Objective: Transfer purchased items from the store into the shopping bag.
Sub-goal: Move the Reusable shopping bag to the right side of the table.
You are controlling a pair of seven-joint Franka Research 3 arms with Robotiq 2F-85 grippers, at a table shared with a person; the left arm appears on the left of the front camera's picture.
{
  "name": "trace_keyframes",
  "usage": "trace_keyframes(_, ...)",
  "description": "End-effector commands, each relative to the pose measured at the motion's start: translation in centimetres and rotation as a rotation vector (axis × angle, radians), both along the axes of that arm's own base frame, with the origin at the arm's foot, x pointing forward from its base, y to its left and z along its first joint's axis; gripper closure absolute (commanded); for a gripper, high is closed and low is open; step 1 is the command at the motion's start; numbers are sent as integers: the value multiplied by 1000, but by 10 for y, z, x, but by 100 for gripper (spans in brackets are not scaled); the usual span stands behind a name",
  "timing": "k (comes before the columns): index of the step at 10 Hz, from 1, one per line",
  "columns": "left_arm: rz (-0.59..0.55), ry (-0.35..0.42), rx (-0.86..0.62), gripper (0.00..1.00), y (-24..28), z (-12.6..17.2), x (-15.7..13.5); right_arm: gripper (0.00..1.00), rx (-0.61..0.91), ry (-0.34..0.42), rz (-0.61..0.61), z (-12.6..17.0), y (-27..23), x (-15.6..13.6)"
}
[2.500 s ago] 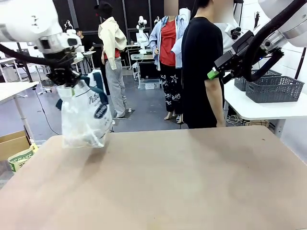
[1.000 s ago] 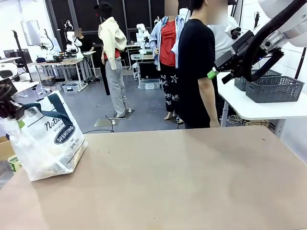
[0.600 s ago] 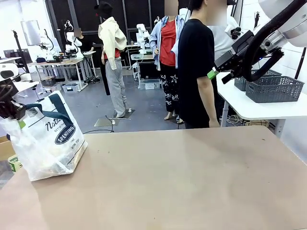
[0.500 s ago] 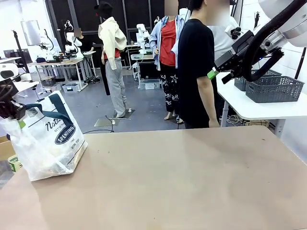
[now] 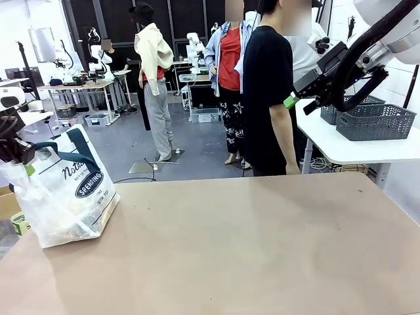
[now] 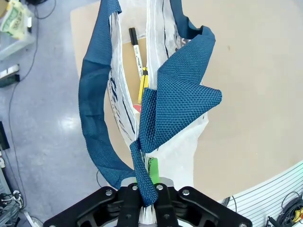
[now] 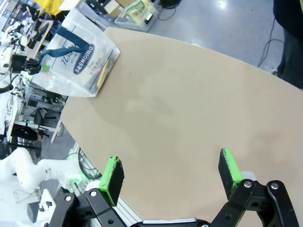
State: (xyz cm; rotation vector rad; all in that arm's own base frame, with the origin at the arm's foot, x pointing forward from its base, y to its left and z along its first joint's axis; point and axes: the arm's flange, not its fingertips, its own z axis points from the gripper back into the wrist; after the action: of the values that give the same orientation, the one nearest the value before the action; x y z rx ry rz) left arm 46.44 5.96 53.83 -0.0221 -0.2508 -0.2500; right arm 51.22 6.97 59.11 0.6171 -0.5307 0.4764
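Observation:
The shopping bag, clear plastic with navy straps and a dark oval logo, rests on the table's left edge. My left gripper is shut on one navy strap just above the bag's left side. Looking down past the left gripper into the bag's mouth, I see purchased items: a black-and-white pen, a thin yellow-and-black tool and brown card beneath. My right gripper hangs open and empty high over the table's far right. The shopping bag lies far from it.
Two dark grey lattice baskets stand on a white side table at the right; I cannot tell whether either is the store. A person in black stands at the far edge. The brown tabletop is bare.
Earlier the bag hung higher, near the back left corner. The left arm has since carried it left and down onto the table edge. Nothing has moved in the last second.

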Motion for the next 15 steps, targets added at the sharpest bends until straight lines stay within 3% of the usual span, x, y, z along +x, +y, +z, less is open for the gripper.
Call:
trace_keyframes(1, 13, 6, -8, 78, 0, 3, 2, 0, -14, 23, -5, 2, 1, 2)
trace_keyframes(5, -18, -6, -15, 0, -8, 21, -4, 0, -14, 23, -5, 2, 1, 2)
trace_keyframes(10, -89, -27, 11, 0, -14, 51, -28, 0, -14, 23, -5, 2, 1, 2)
trace_keyframes(15, -239, -60, 2, 0, -30, 87, -46, 0, -14, 23, -5, 2, 1, 2)
